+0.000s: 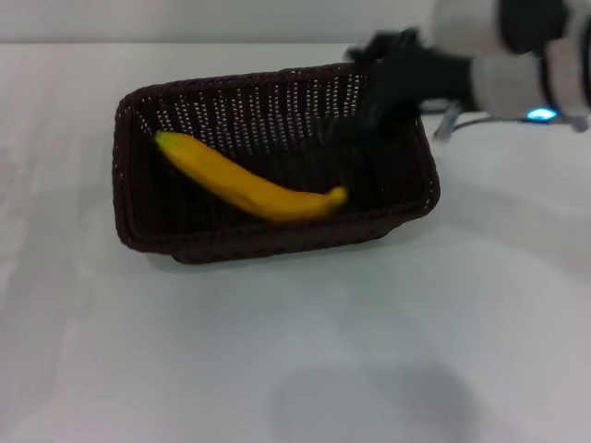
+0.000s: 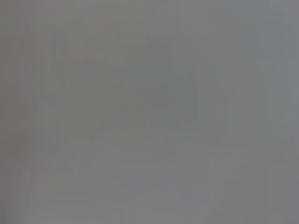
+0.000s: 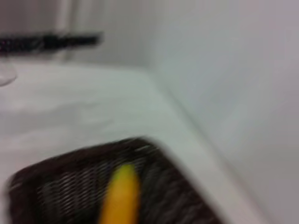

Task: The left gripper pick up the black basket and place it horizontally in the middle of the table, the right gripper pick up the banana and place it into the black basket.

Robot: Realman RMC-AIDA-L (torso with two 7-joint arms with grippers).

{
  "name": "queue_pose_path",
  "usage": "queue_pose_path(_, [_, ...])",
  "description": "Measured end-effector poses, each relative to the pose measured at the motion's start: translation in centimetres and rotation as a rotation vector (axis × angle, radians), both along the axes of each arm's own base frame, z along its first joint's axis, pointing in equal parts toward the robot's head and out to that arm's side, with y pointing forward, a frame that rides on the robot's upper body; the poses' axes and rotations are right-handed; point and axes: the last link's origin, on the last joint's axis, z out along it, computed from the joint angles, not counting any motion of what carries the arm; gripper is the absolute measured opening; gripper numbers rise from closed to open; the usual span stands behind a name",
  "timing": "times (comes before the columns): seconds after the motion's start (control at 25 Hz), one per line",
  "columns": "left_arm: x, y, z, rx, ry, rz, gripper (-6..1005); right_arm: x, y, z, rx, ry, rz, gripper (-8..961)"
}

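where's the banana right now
In the head view the banana lies inside the black basket on the table, running diagonally across its floor; the right gripper hovers over the basket's right end.

Hard to tell whether the right gripper (image 1: 355,125) is open or closed: a dark blur over the black basket (image 1: 138,166) rim, fingers merging with the weave behind

Arm behind this pincer cut off by the head view's top and right edges

Basket (image 3: 56,186) and banana (image 3: 120,196) smeared in the right wrist view, both cropped by the lower edge

Left wrist view only flat grey, with the left gripper visible only at the right wrist view's upper left edge
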Motion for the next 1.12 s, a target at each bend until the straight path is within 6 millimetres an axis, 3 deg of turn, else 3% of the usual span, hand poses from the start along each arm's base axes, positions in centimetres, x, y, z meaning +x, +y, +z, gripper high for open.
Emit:
queue_pose_path(0.24, [-0.4, -1.0, 0.2, 0.016, 0.0, -0.001, 890, 2.9, 0.2, 4.7, 0.277, 0.38, -0.082, 842])
queue_pose_path(0.4, [-1.3, -2.1, 0.5, 0.043, -0.012, 0.032, 890, 6.4, 0.3, 6.7, 0.335, 0.638, -0.204, 875])
queue_pose_path(0.6, [-1.1, -2.0, 0.0, 0.036, -0.03, 0.031, 889, 14.5, 0.4, 8.7, 0.294, 1.049, -0.343, 873])
queue_pose_path(0.72, [-1.0, -1.9, 0.0, 0.034, -0.04, 0.026, 889, 17.7, -0.9, 9.1, 0.305, 1.223, -0.252, 872])
queue_pose_path(0.8, [-1.0, -2.0, -0.1, 0.033, -0.049, 0.027, 889, 19.4, -2.1, 8.6, 0.372, 1.212, -0.2, 872])
queue_pose_path(0.92, [-1.2, -2.2, -0.3, 0.03, -0.055, 0.035, 889, 21.4, -3.5, 7.5, 0.539, 1.009, -0.092, 872])
queue_pose_path(1.12, [-1.0, -2.6, -0.7, 0.026, -0.008, 0.03, 890, 25.9, -3.7, 6.2, 0.767, 0.672, -0.166, 872])
